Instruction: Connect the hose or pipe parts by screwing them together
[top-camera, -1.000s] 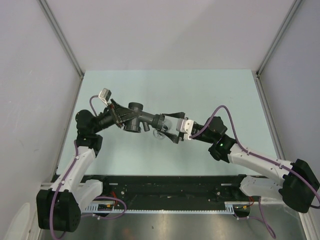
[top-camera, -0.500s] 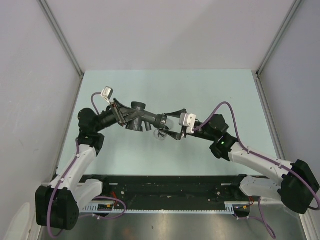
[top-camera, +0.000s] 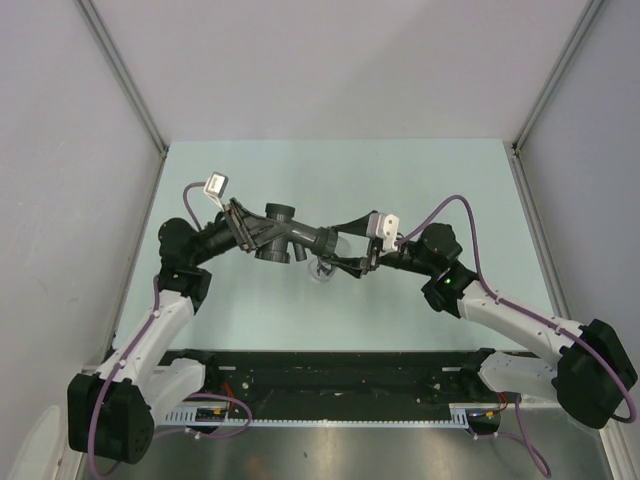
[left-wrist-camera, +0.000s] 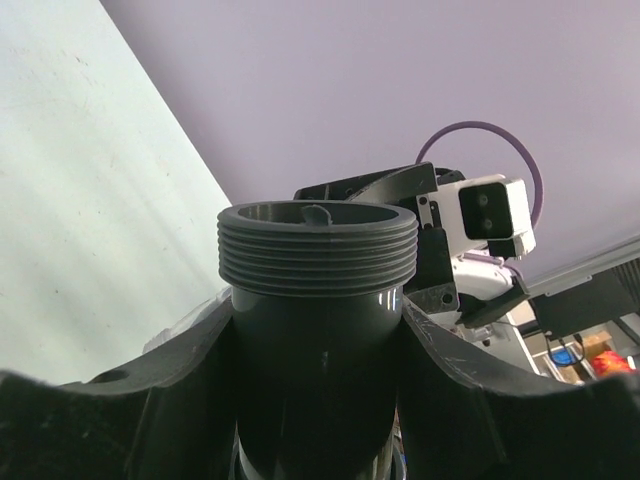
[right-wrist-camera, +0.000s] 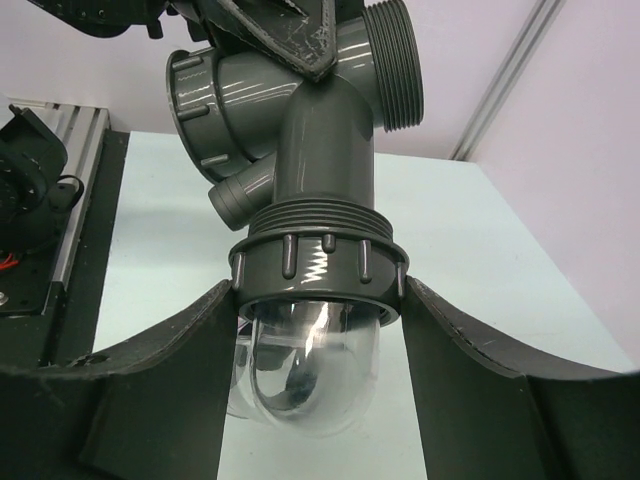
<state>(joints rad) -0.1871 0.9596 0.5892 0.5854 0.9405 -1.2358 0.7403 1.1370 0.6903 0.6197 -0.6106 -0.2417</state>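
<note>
Grey fitting (left-wrist-camera: 318, 330), clear dome (right-wrist-camera: 310, 372) hidden L wrist

The pipe fitting (top-camera: 285, 235) is held above the middle of the table (top-camera: 420, 180), off its surface. The left gripper (top-camera: 243, 232) clasps its left end. The right gripper (top-camera: 338, 255) clasps the threaded collar (right-wrist-camera: 320, 265) at its right end. A clear bowl (right-wrist-camera: 312, 365) seats in the collar, toward the table's near edge.
</note>
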